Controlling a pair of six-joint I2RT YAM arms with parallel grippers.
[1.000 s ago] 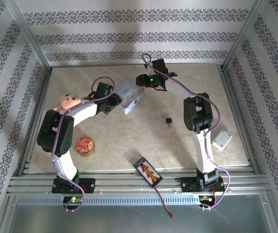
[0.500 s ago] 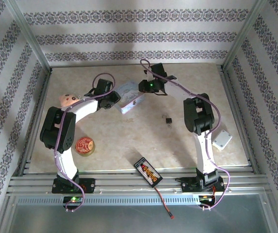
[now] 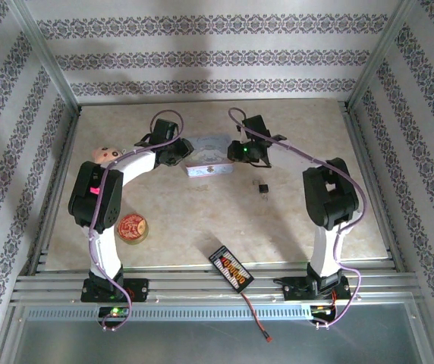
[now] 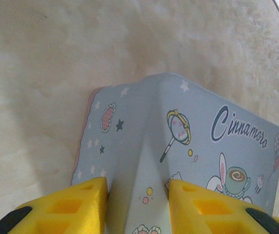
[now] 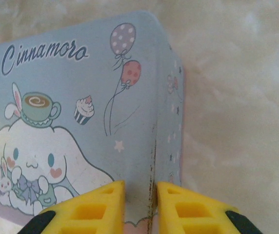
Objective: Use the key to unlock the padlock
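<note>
Tin (image 3: pixel 208 158) swung level, pinched: left tool (image 4: pixel 137 187), right tool (image 5: pixel 140 191).

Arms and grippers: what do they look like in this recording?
The left arm and right arm have white links, bulky black joint housings and a loose purple cable running along each. The left gripper and right gripper have yellow gridded fingers with black trim.

the tin (image 3: pixel 208 158) lies on the table (image 3: pixel 194 208), the padlock (image 3: pixel 263 187) near it, right and in front.
</note>
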